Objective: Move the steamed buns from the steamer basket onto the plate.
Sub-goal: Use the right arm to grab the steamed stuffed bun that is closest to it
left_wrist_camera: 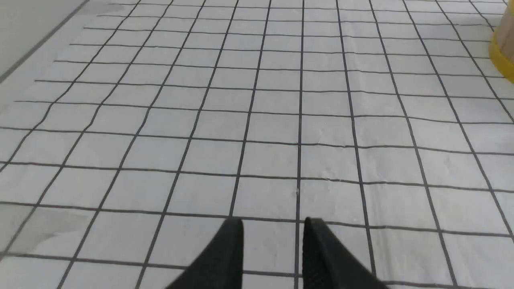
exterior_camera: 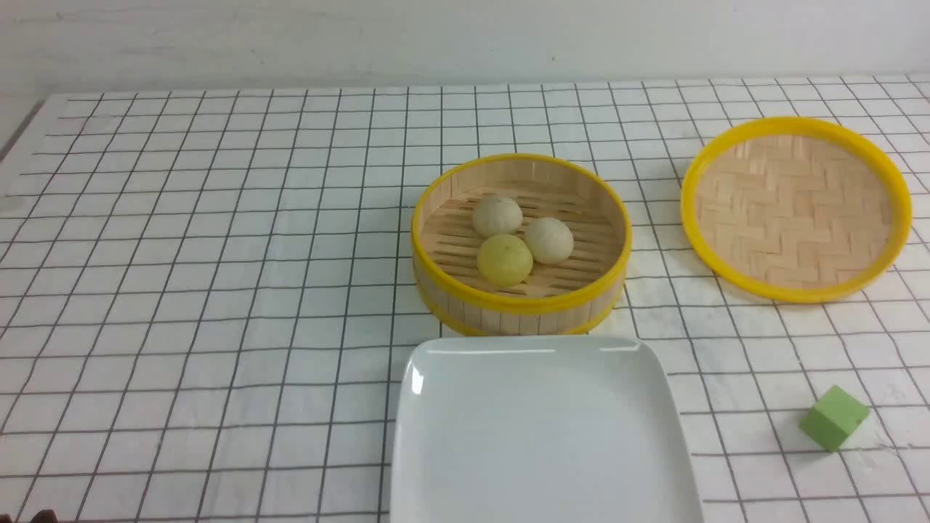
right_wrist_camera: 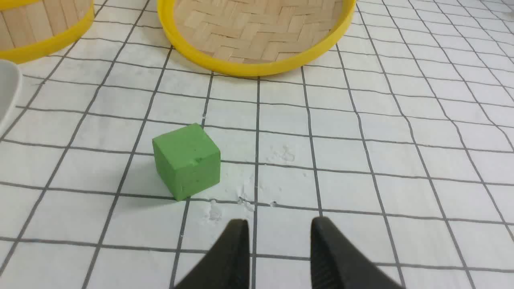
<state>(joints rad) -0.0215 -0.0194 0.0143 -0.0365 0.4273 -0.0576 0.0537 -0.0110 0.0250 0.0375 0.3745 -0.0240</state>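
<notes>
Three steamed buns lie in the steamer basket [exterior_camera: 519,305] at the table's middle: a beige one [exterior_camera: 497,216] at the back, a beige one [exterior_camera: 548,240] on the right and a pale yellow one [exterior_camera: 504,259] in front. The white plate [exterior_camera: 541,436] sits just in front of the basket, with nothing on it. Only a dark tip of my left arm shows in the front view, at the bottom left corner. My left gripper [left_wrist_camera: 273,224] hangs open over bare checked cloth, with the basket's wall [left_wrist_camera: 504,48] far off at the frame's edge. My right gripper [right_wrist_camera: 280,224] is open too, with nothing between its fingers, close to the green cube [right_wrist_camera: 186,160].
The woven bamboo lid [exterior_camera: 795,207] lies upside down at the back right, also seen as the lid [right_wrist_camera: 257,32] beyond the cube. A green cube [exterior_camera: 834,418] sits at the front right. A checked cloth [exterior_camera: 218,290] covers the table.
</notes>
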